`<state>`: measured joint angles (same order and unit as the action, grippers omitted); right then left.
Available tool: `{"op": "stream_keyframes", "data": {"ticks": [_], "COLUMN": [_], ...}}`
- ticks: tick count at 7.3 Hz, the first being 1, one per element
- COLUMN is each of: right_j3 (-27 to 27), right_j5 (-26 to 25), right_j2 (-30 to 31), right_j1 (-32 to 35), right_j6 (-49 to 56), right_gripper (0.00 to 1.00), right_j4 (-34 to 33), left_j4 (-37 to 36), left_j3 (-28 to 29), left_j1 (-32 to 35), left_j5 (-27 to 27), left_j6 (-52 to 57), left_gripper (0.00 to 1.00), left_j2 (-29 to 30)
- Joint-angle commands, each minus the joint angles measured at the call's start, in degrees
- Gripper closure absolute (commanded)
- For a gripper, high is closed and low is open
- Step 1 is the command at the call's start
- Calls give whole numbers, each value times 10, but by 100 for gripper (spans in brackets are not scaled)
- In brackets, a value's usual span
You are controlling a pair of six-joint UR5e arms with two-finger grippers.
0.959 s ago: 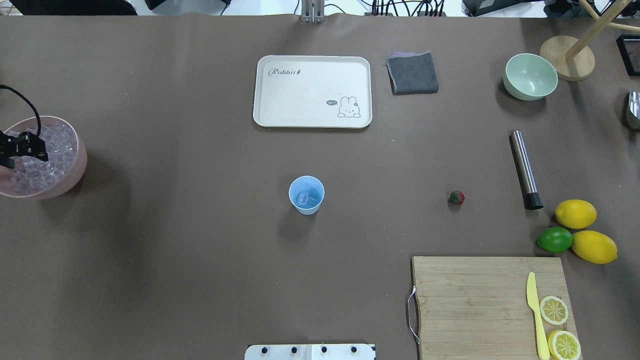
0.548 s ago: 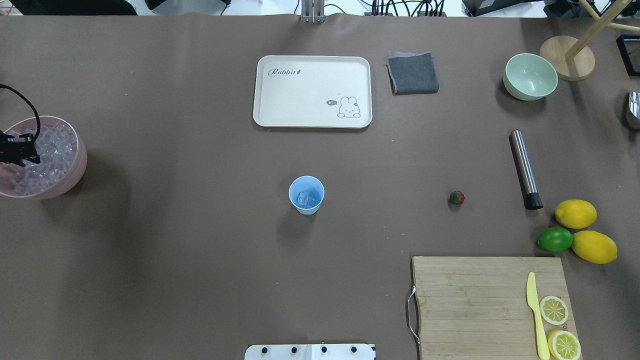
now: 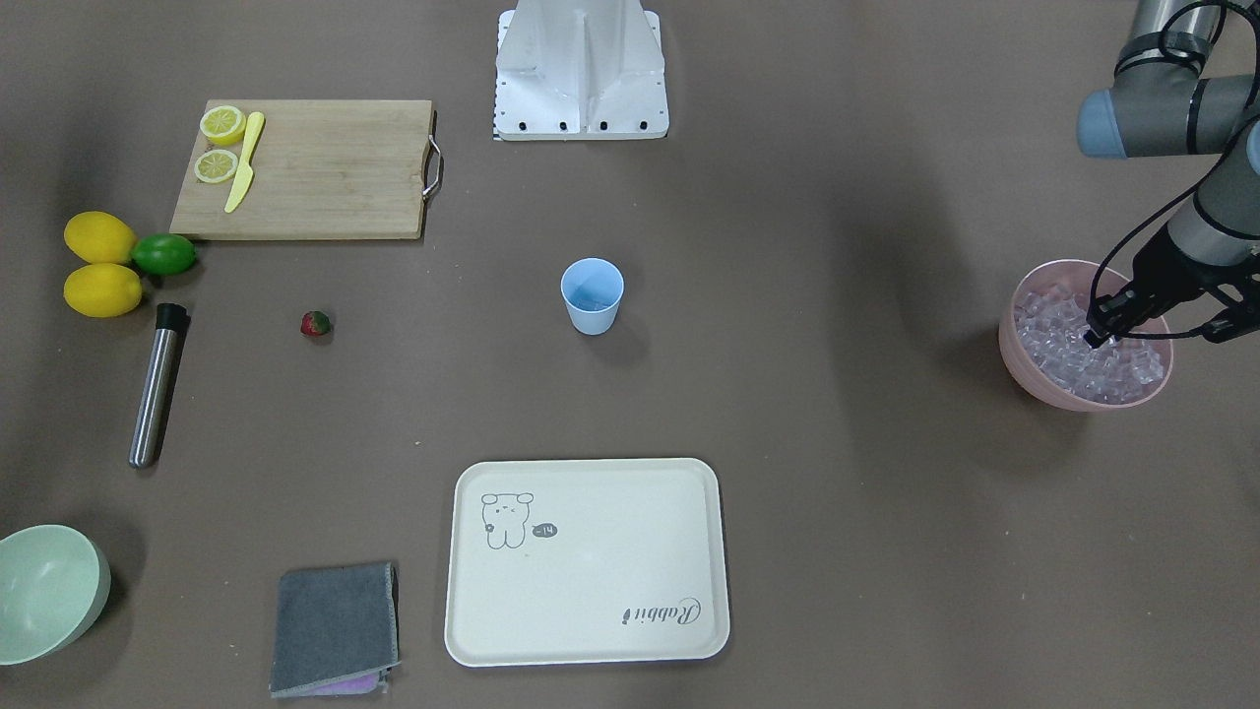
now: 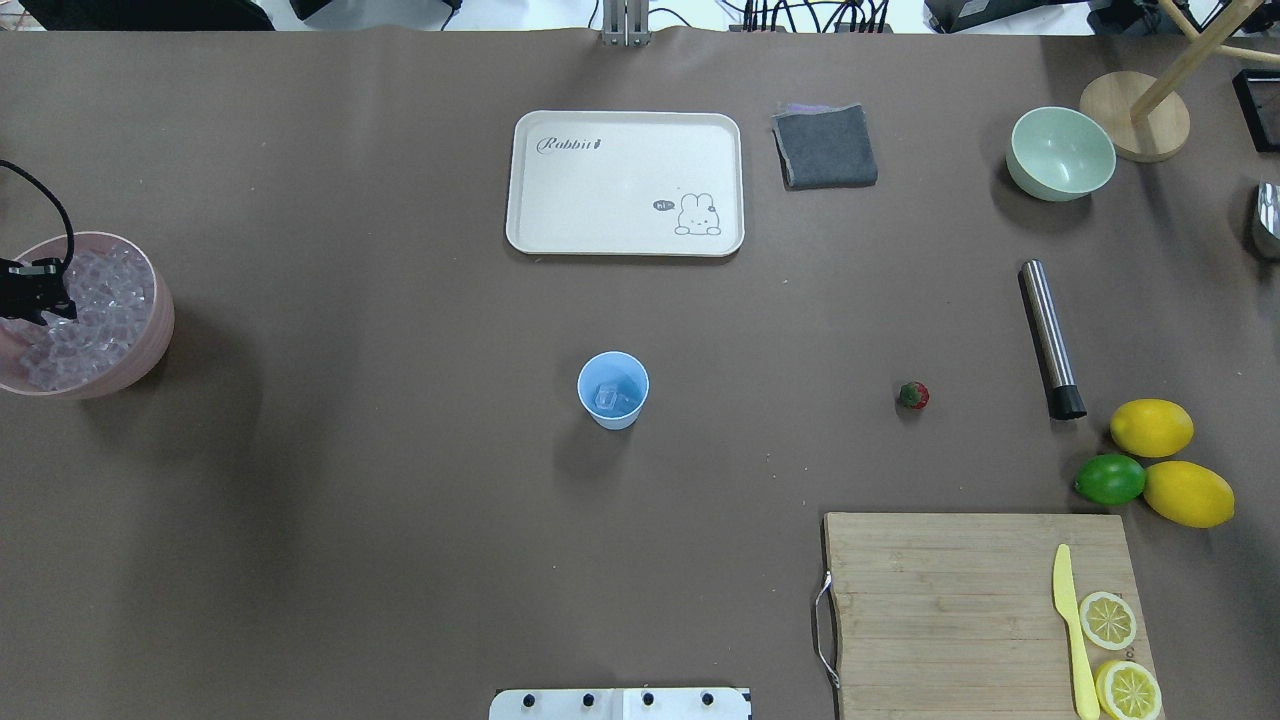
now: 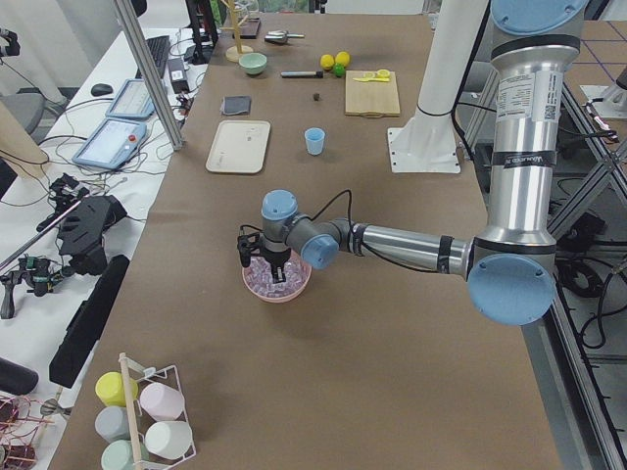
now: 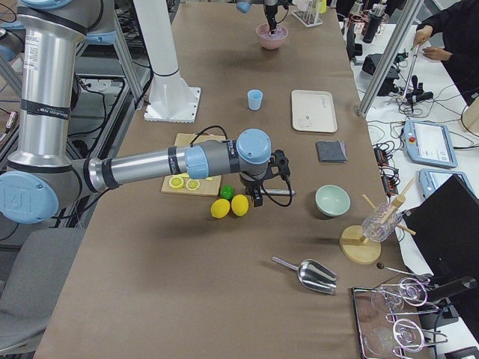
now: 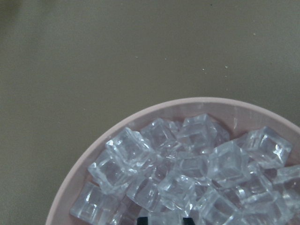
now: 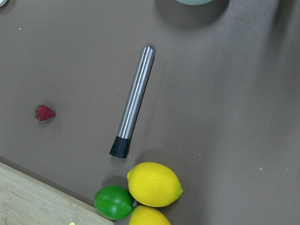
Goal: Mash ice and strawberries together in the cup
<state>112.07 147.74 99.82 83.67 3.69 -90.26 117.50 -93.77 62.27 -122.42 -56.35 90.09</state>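
The left gripper (image 3: 1096,337) is lowered into the pink bowl (image 3: 1043,389) at the far left end of the table (image 4: 350,500). Its opening is narrow: in the left wrist view the two dark fingertips (image 7: 143,219) just show at the bottom edge, close to each other, and one cube of the ice (image 7: 187,164) fills the gap between them, so the gripper is closed on that cube. The bowl is full of such clear cubes, heaped up to its rim. The right gripper (image 6: 257,200) hangs above the right side of the table, over the lemons (image 4: 1151,427) and the lime (image 4: 1109,479); it shows only in the side view, and I cannot tell if it is wide or narrow. The cup (image 4: 613,412) stands upright about in the middle of the table, well apart from the pink bowl, and one ice cube (image 4: 606,398) lies inside it. The strawberry (image 4: 913,396) lies on the bare table to the right of the cup, between the cup and the steel muddler (image 4: 1048,335). The two lemons and the lime lie together just nearer than the black end of the muddler. Near the robot on the right is the wooden cutting board (image 4: 950,600), with a yellow knife (image 4: 1072,630) and two lemon slices (image 4: 1108,619) on it. On the far side are the cream tray (image 4: 620,180), a grey cloth (image 4: 826,148) just right of it, and a pale green bowl (image 4: 1060,152) further to the right.
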Motion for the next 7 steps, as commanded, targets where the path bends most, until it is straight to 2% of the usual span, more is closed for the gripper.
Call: {"op": "stream_keyframes", "data": {"ticks": [1,5,7], "right_j3": [0,-1,-1], "right_j5": [0,0,0], "right_j2": [2,2,2], "right_j1": [0,-1,-1], "right_j6": [0,0,0], "right_gripper": [0,0,0], "right_j4": [0,0,0], "left_j4": [-2,-10,-48], "left_j3": [-7,-40,-85], "left_j1": [0,2,0], "left_j5": [-1,-27,-27], "left_j6": [1,0,-1], "left_gripper": [100,100,100], "left_j2": [-1,-1,1]}}
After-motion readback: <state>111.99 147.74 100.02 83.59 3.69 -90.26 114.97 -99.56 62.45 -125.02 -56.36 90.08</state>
